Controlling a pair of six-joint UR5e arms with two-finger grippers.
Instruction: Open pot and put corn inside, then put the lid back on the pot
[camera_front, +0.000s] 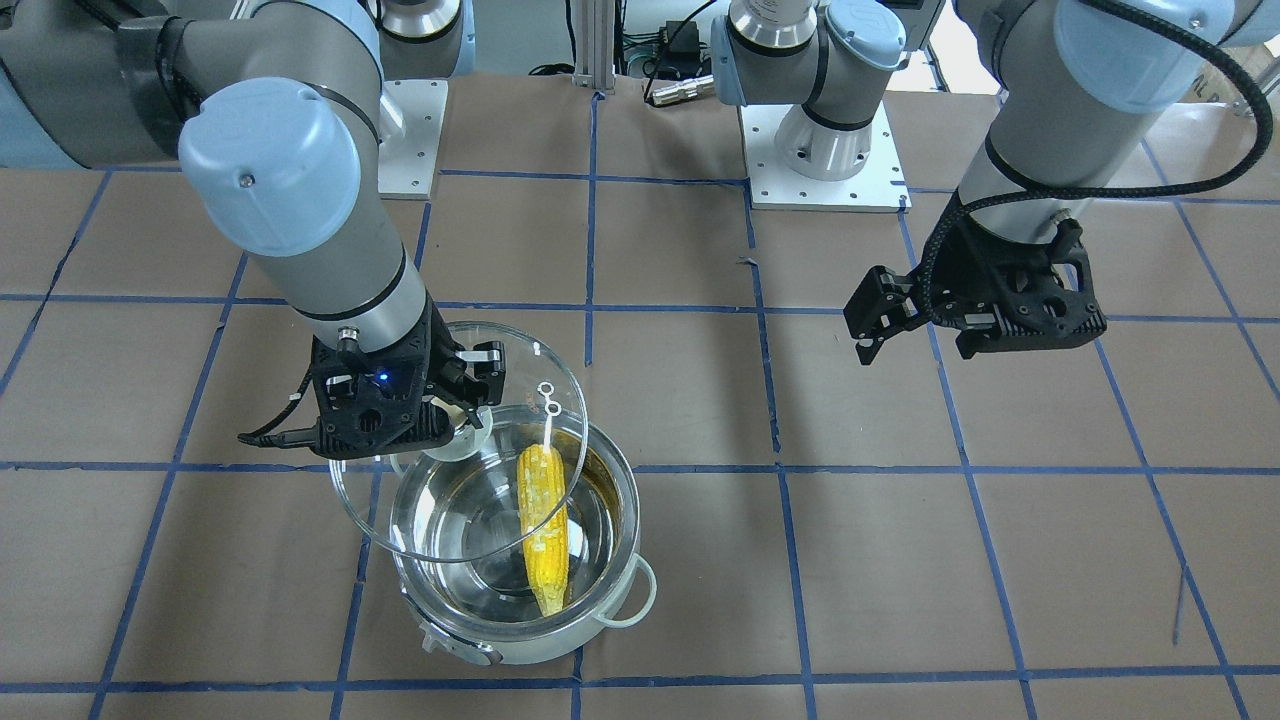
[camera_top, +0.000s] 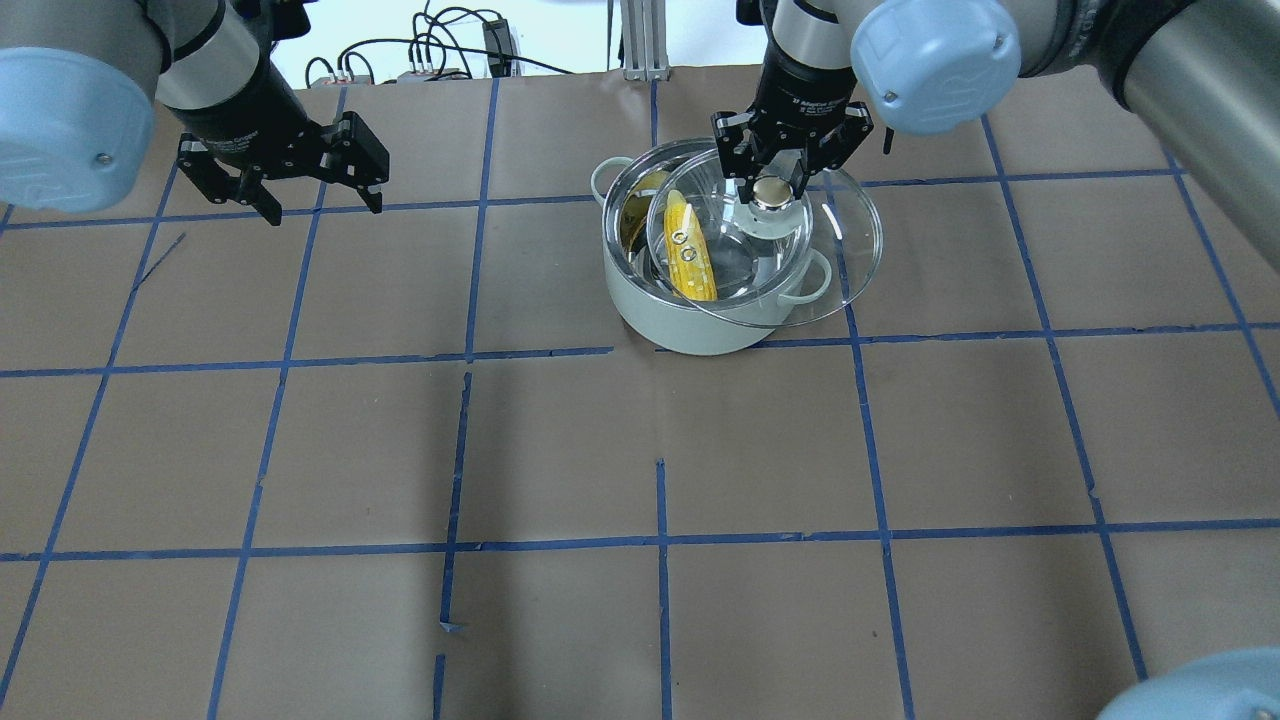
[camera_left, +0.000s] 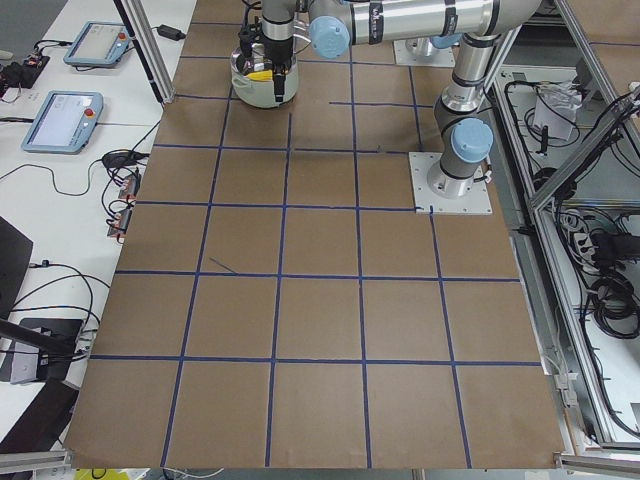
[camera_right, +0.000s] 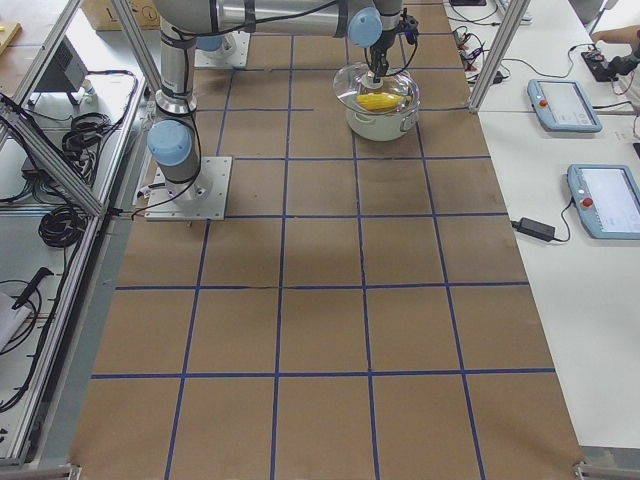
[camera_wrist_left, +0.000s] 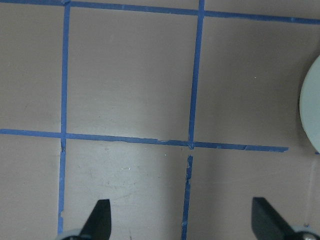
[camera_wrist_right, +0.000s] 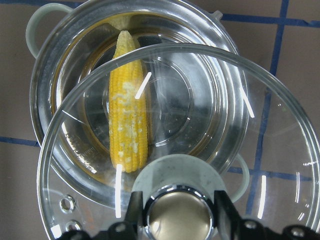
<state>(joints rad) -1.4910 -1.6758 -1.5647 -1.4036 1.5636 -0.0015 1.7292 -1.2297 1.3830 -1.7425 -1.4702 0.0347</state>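
The pot (camera_front: 560, 650) stands open on the table, and its pale wall also shows in the overhead view (camera_top: 680, 325). The yellow corn (camera_front: 545, 540) lies inside it, seen from the right wrist (camera_wrist_right: 127, 120) through the glass. My right gripper (camera_front: 465, 405) is shut on the knob (camera_wrist_right: 177, 217) of the clear lid (camera_front: 400, 510). It holds the lid above the pot, offset to one side so that it covers only part of the opening. My left gripper (camera_top: 322, 205) is open and empty, hovering well away from the pot.
Brown paper with blue tape lines covers the table. The arm base plates (camera_front: 825, 160) sit at the robot's side. In the left wrist view the pot's pale edge (camera_wrist_left: 311, 110) shows at the right. Pendants (camera_right: 565, 100) lie off the table's edge.
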